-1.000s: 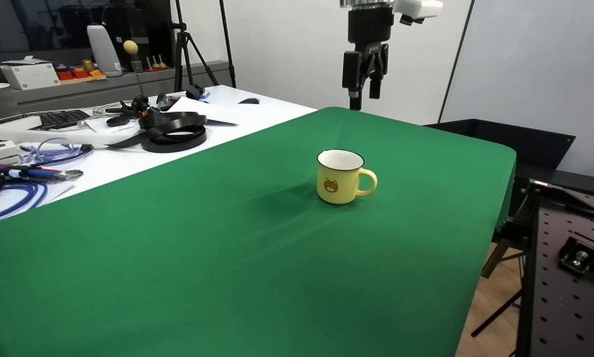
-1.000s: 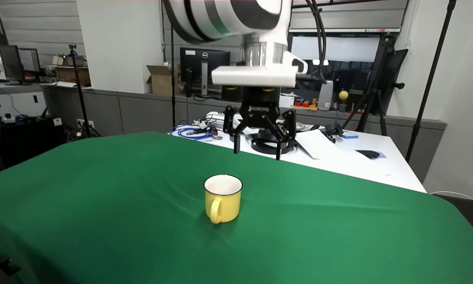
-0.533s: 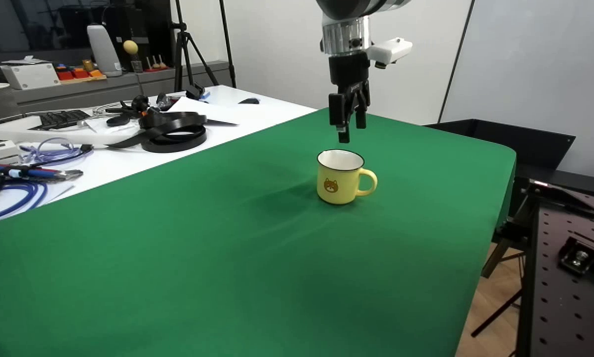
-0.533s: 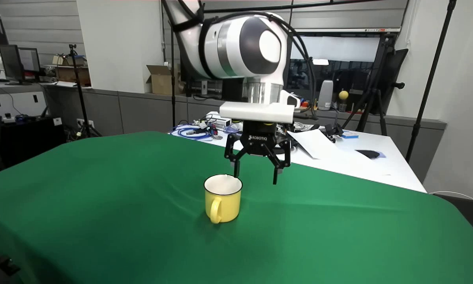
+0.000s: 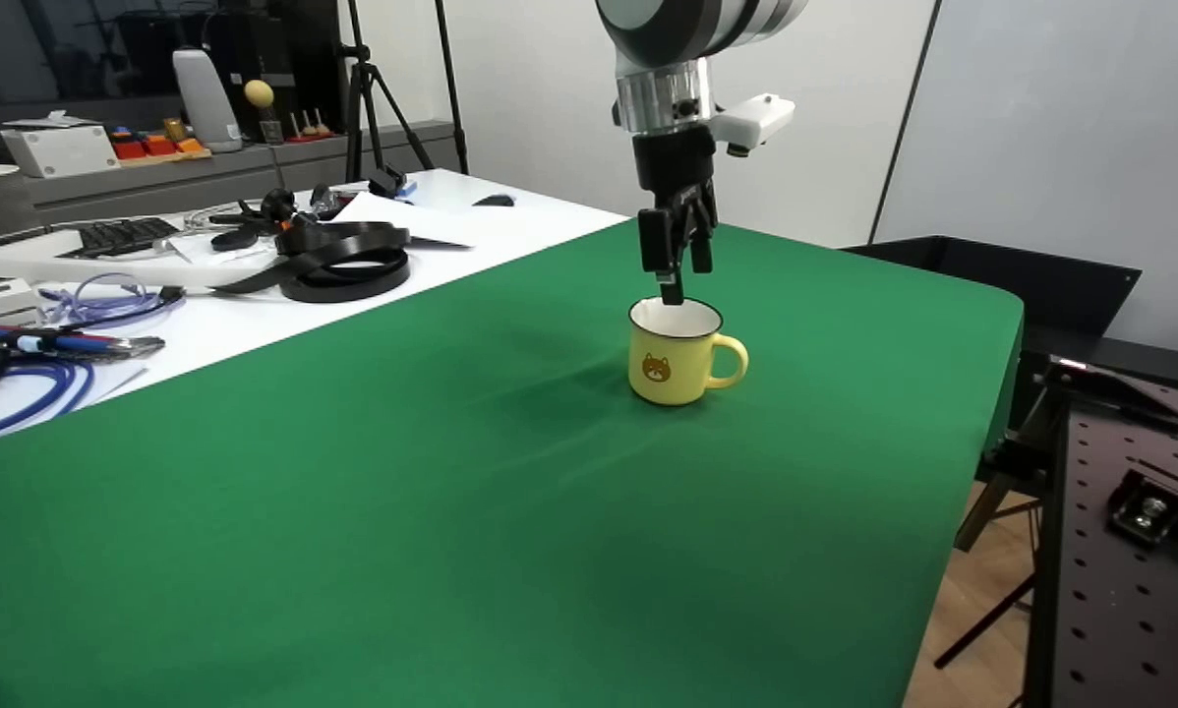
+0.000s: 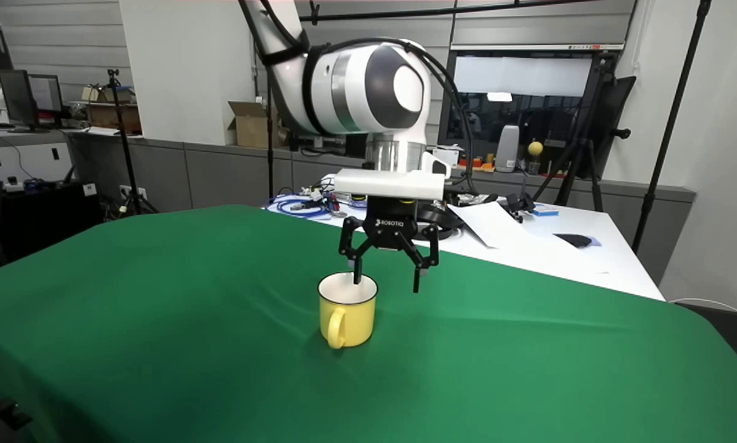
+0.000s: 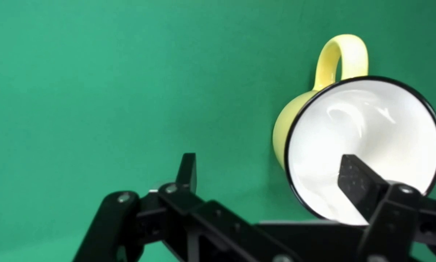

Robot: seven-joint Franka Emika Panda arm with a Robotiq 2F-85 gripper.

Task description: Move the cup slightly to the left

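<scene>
The cup (image 5: 674, 366) is a pale-yellow mug with a white inside, a dark rim and a brown animal face on its side. It stands upright on the green cloth (image 5: 451, 551) and also shows in an exterior view (image 6: 352, 320), its handle towards that camera. My gripper (image 6: 387, 285) is open, pointing down at the cup's rim height or just above. In the wrist view the gripper (image 7: 269, 156) has one finger over the cup's (image 7: 334, 123) mouth and the other outside, over cloth. The cup's wall lies between them, ungripped. I cannot tell whether the fingertip dips inside.
A white table (image 5: 540, 221) with black straps (image 5: 348, 265), cables and a keyboard adjoins the green-covered table. A black perforated plate (image 5: 1120, 570) stands beyond the cloth's edge. Tripods (image 6: 122, 141) and a cardboard box (image 6: 250, 126) are further back.
My gripper has come down, in an exterior view also to the left, until one finger is at the cup's mouth. It stays open. The cup has not moved.
</scene>
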